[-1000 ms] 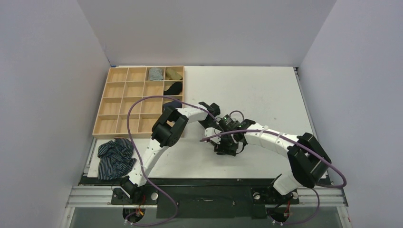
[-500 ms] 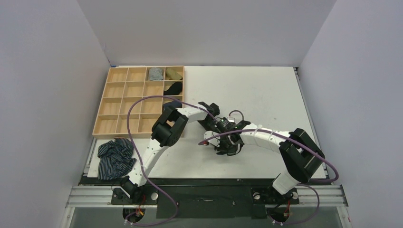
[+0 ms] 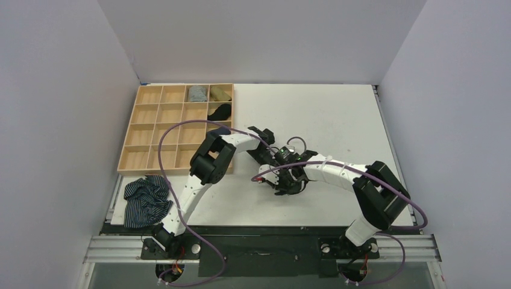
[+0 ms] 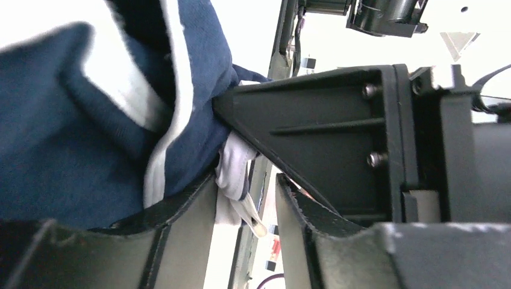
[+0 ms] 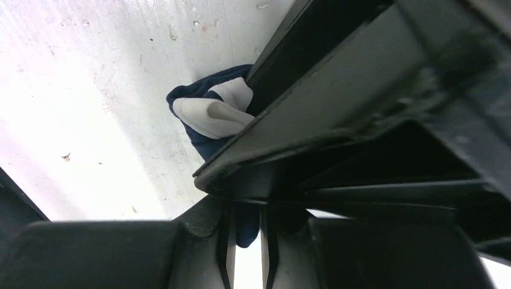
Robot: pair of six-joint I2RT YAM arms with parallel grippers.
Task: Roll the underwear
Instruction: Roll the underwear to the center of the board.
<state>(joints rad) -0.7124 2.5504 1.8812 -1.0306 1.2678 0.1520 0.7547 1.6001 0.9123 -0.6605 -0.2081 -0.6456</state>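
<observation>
**Overhead view:** Both arms converge at the centre of the white table (image 3: pixel 337 120). Their bodies hide the garment. A wooden compartment tray (image 3: pixel 159 114) and a crumpled striped garment (image 3: pixel 146 201) lie close together, to the left.

**Left wrist view:** The navy-blue fabric underwear with white trim (image 4: pixel 72 150) is bunched against one finger. The left gripper (image 4: pixel 247 180) stands slightly parted, with a white fold in the gap. Whether it clamps the fold cannot be told.

**Right wrist view:** The right gripper (image 5: pixel 247 235) is almost closed, with navy fabric pinched between its fingers. The bundle rests on the table.
</observation>
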